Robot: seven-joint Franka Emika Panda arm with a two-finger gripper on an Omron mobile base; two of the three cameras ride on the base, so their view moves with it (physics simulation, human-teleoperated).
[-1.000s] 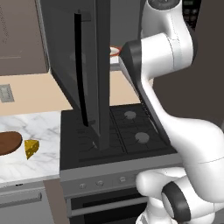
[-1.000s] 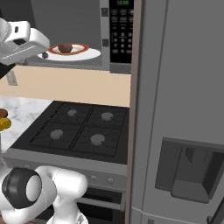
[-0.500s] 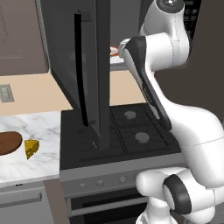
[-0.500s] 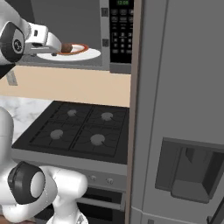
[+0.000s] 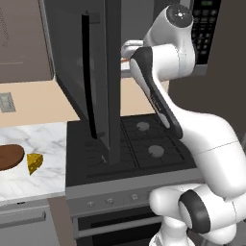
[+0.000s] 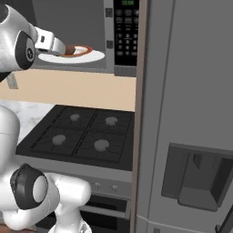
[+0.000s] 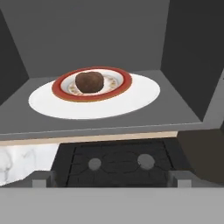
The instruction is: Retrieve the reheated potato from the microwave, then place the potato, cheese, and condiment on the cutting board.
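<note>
The microwave (image 6: 125,34) stands open, its dark door (image 5: 91,81) swung out over the stove. Inside, the brown potato (image 7: 89,82) sits on a small red-rimmed plate (image 7: 124,83), which rests on a white turntable (image 7: 140,98). From the right base view the potato (image 6: 70,49) shows just past my hand. My gripper (image 7: 112,180) is open, level with the microwave's mouth and short of the potato, with nothing between its fingertips (image 7: 43,179). The cheese (image 5: 33,162) lies on the marble counter, just to the right of the cutting board (image 5: 9,157). The condiment is out of view.
A black four-burner stove (image 6: 82,136) lies directly below the microwave. A tall grey fridge (image 6: 191,118) stands to the right of it. The open door hangs above the left part of the stove. Brown wall cabinets (image 5: 24,43) hang at the left.
My arm has swung the hand rightwards up to the microwave opening, closer to the potato's plate. The jaws have stayed open and the potato has not moved.
</note>
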